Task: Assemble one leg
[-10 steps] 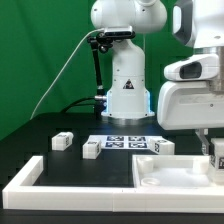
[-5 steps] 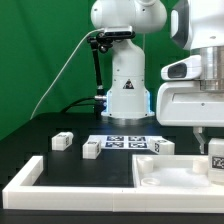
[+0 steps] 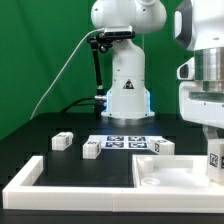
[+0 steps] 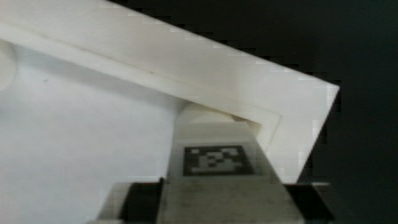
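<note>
My gripper (image 3: 213, 152) is shut on a leg (image 3: 214, 159), a stubby white block with a black-and-white tag, at the exterior view's far right. It holds the leg upright over the right corner of the large flat white panel (image 3: 165, 172). In the wrist view the leg (image 4: 217, 160) stands between my dark fingers (image 4: 150, 200), its far end at the panel's corner (image 4: 267, 95). I cannot tell whether the leg touches the panel. Three more legs lie on the black table: one (image 3: 62, 141), another (image 3: 91, 149), a third (image 3: 163, 147).
The marker board (image 3: 125, 143) lies in front of the robot's white base (image 3: 125, 90). A long white border rail (image 3: 30, 178) runs along the table's front and left. A black pole with a cable (image 3: 97, 70) stands behind.
My hand has turned, and the leg's tag now shows below the hand at the panel's right corner.
</note>
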Controlling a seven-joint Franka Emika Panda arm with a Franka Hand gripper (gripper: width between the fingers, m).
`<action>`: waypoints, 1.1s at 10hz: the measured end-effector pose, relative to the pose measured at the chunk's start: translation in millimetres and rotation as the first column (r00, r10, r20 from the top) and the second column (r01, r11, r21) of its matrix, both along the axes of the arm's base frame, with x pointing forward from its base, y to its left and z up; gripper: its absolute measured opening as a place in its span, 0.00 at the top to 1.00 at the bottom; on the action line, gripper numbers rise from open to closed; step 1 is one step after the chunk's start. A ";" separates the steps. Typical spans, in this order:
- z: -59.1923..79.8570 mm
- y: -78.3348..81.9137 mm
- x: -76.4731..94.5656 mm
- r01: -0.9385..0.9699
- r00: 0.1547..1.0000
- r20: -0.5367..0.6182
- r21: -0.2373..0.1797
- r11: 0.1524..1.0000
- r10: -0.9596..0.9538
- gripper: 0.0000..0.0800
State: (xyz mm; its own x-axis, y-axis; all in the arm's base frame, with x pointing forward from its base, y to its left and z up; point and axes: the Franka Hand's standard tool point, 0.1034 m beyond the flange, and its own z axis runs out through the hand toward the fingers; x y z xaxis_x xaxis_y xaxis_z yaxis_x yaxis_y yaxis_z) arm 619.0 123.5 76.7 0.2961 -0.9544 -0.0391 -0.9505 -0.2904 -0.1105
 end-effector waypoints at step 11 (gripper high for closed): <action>1.2 -0.2 5.7 -0.427 0.903 0.018 -0.048 0.903 0.428 0.19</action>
State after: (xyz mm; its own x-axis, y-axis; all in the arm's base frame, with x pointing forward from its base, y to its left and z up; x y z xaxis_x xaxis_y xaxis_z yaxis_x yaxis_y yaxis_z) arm 624.7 123.3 77.9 0.6766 -0.7362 0.0118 -0.7306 -0.6733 -0.1137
